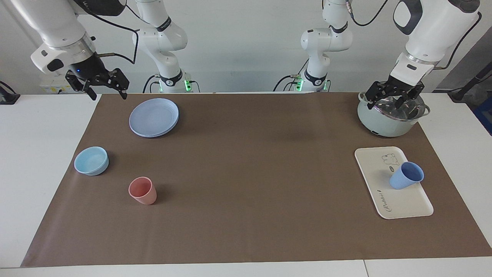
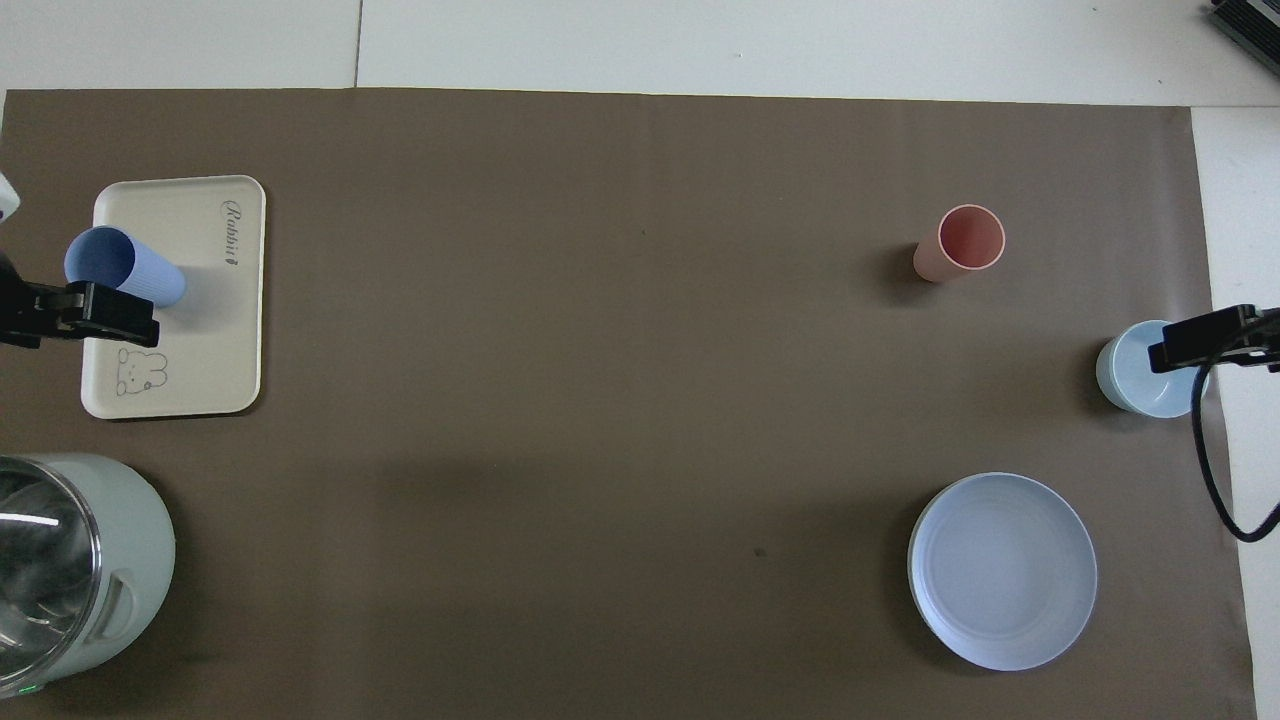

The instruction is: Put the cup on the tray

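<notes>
My left gripper (image 1: 394, 100) hung over the tray near the lidded pot (image 1: 384, 124) at the left arm's end of the table, fingers spread wide and gripping nothing. I judged that fitting, since the job under it looked done. My right gripper (image 1: 104, 85) waited high above the right arm's end of the table, also released and empty, up out of the way of the blue plates (image 1: 153, 117) lying close to the robots there.

Farther out from the pot lay the tray (image 1: 374, 165), and the cup (image 1: 406, 176) rested on it, mouth up, beside the bear drawing and close to the tray's edge toward the left arm's end. It seemed to lean, though I could not tell whether that was only the angle of view. Nothing touched it.

At the right arm's end, the light-blue bowl (image 1: 91, 161) sat farther out than the plates, and the pink cup (image 1: 143, 191) stood farthest of all, both well apart from the tray. Only bare brown mat (image 1: 246, 173) lay between, so nothing crowded the cup.
</notes>
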Motion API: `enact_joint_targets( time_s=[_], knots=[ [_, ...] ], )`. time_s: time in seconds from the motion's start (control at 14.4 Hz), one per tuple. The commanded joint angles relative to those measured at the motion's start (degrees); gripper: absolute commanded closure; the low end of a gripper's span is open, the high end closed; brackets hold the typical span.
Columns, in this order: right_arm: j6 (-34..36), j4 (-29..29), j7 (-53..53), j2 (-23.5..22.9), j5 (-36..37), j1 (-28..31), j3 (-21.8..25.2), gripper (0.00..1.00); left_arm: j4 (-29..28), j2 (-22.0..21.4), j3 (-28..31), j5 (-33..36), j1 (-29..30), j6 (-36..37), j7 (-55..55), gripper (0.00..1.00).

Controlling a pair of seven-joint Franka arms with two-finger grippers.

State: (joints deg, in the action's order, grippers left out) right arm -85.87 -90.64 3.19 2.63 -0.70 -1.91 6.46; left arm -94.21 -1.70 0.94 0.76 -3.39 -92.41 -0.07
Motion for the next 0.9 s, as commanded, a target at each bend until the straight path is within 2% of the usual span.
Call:
enact_joint_targets(
  time_s=[0.0, 0.14, 0.35, 0.83],
  knots=[
    [-4.3, -0.2, -1.1, 0.4, -0.1, 0.5, -0.4, 0.0, -1.6, -1.0, 0.1, -0.6, -0.3, -2.1, -1.0, 0.0],
    [-2.3, -1.2, -1.3, 1.1, 1.4, 0.0, -0.7, 0.0, -1.5, -0.9, 0.1, -0.6, -0.2, -2.2, -0.4, 0.0],
    [-4.4, -7.3, 0.5, 4.3, 2.0, 0.8, -0.5, 0.0, -1.5, -0.9, 0.1, -0.6, -0.2, -2.0, -0.3, 0.0],
    [-1.5, -4.8, -1.4, 3.3, 0.6, 0.7, -0.6, 0.0, -1.6, -1.0, 0.1, -0.6, -0.3, -1.4, -0.4, 0.0]
  ],
)
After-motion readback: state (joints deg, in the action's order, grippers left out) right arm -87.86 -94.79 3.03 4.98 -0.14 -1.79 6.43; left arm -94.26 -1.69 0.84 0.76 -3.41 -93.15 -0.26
